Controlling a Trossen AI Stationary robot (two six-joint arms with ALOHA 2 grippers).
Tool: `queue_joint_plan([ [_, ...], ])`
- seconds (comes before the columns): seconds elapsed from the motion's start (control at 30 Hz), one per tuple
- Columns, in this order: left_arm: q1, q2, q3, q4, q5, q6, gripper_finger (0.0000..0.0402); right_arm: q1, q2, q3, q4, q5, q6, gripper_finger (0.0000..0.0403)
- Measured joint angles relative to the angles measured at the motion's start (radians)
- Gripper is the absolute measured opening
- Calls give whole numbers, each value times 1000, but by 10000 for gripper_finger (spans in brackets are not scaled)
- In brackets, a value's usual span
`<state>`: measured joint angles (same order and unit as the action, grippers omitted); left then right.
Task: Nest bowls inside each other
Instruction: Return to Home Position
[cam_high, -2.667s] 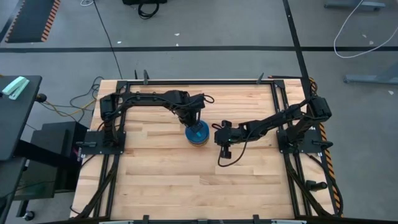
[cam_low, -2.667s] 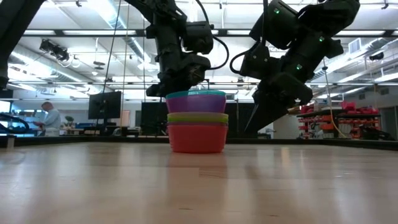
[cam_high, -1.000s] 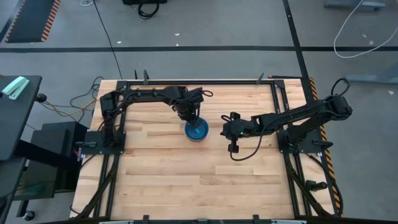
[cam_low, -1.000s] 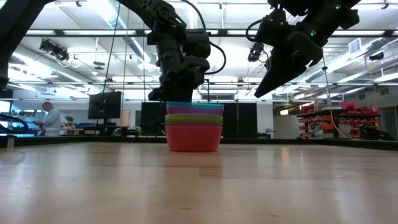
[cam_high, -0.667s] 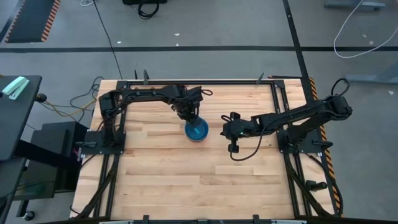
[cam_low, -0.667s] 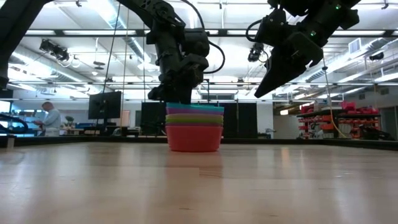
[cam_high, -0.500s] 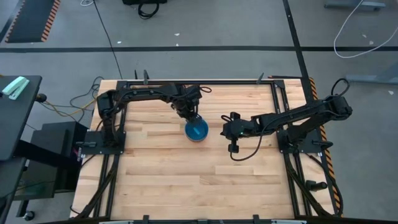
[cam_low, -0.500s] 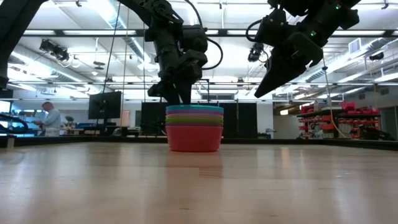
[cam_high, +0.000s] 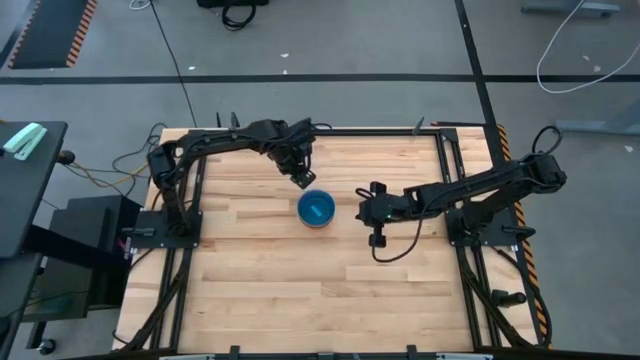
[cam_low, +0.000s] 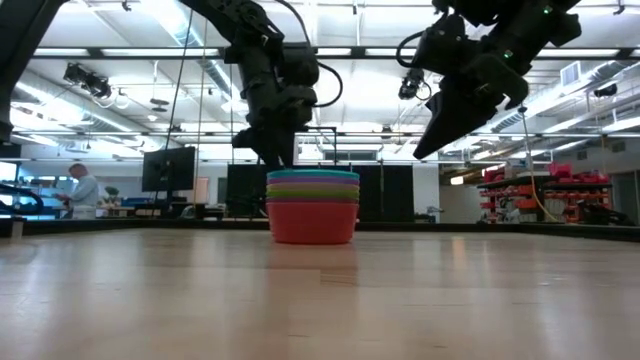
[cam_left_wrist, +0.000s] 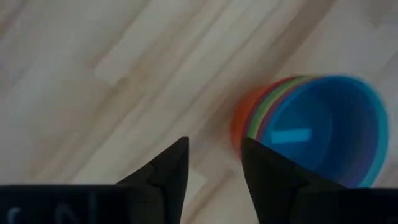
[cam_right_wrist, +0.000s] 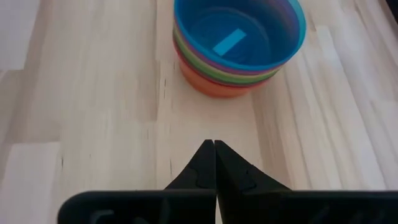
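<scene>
The bowls stand nested in one stack (cam_high: 317, 209) at the table's middle, the blue one on top and the orange one (cam_right_wrist: 217, 85) at the bottom, resting on the wood. My left gripper (cam_high: 302, 181) hovers open just beyond the stack's far left side, a little above rim height (cam_low: 276, 156), with nothing between its fingers (cam_left_wrist: 214, 163). My right gripper (cam_high: 364, 212) hangs shut in the air to the right of the stack (cam_low: 421, 150), its fingertips (cam_right_wrist: 214, 146) pointing toward it.
Bare wooden table (cam_high: 300, 290) lies all round the stack. Black frame rails (cam_high: 440, 160) run along the table's left, right and far edges. A person (cam_low: 78, 190) is far off in the room behind.
My left gripper has risen off the stack's rim and drawn back toward the table's far left, opening. The stack has stayed where it was. My right gripper has risen and shifted a little sideways.
</scene>
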<state>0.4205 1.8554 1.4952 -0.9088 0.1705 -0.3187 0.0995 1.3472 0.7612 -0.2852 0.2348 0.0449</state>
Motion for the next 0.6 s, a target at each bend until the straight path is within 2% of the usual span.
queue_joint_plan([
  [0.3, -66, -112, 0, 8, -133, 116, 145, 8, -23, 0, -8, 0, -22, 1],
  [0.6, -134, -272, 0, 18, -342, 145, 146, 65, -200, -2, -12, -4, -47, 1],
])
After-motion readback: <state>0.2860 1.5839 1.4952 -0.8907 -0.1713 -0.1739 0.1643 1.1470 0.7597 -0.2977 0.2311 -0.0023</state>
